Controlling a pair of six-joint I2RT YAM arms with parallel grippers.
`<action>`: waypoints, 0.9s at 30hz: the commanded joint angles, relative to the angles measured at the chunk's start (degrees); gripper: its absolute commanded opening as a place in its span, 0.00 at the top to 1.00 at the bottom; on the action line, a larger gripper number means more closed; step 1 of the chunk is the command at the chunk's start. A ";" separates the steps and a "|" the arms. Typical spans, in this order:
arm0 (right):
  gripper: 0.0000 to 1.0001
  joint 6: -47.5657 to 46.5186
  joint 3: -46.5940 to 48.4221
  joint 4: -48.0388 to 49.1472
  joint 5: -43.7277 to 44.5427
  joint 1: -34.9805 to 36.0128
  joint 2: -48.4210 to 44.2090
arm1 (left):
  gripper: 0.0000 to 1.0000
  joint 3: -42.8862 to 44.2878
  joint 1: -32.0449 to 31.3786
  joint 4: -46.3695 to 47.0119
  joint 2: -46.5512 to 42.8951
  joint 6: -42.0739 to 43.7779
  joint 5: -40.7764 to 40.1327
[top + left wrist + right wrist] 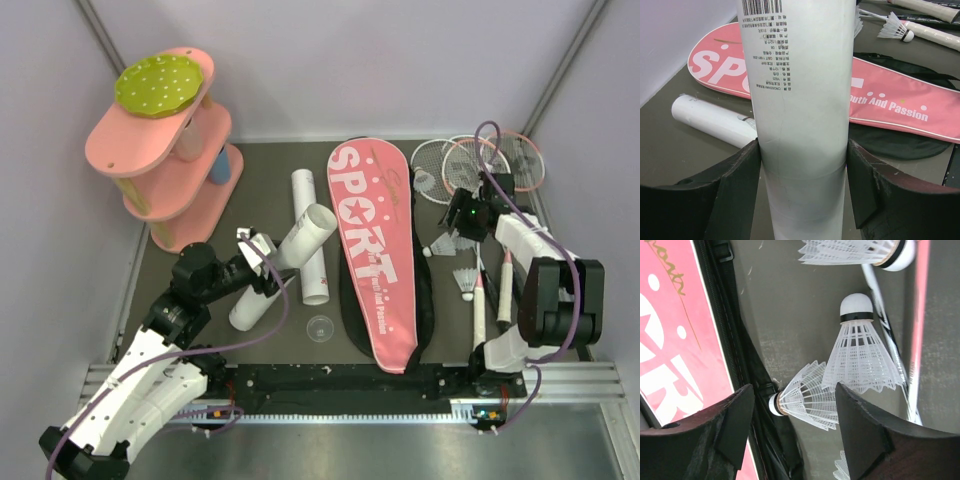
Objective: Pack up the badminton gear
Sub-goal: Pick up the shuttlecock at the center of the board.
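Note:
My left gripper is shut on a long white tube, gripped around its middle; in the left wrist view the tube fills the gap between both fingers. A second white tube lies under it, beside the pink "SPORT" bag. My right gripper is open over white shuttlecocks right of the bag. In the right wrist view one shuttlecock lies between the open fingers, its cork against the bag's black edge; another overlaps it. The rackets lie at the back right.
A pink tiered shelf with a green dotted disc stands at the back left. A small clear cap lies near the front, left of the bag. Another shuttlecock and racket handles lie by the right arm.

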 commanded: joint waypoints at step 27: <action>1.00 6.31 -3.22 6.17 -15.31 0.50 -0.33 | 1.00 1.61 -1.00 4.32 1.07 -0.66 -0.26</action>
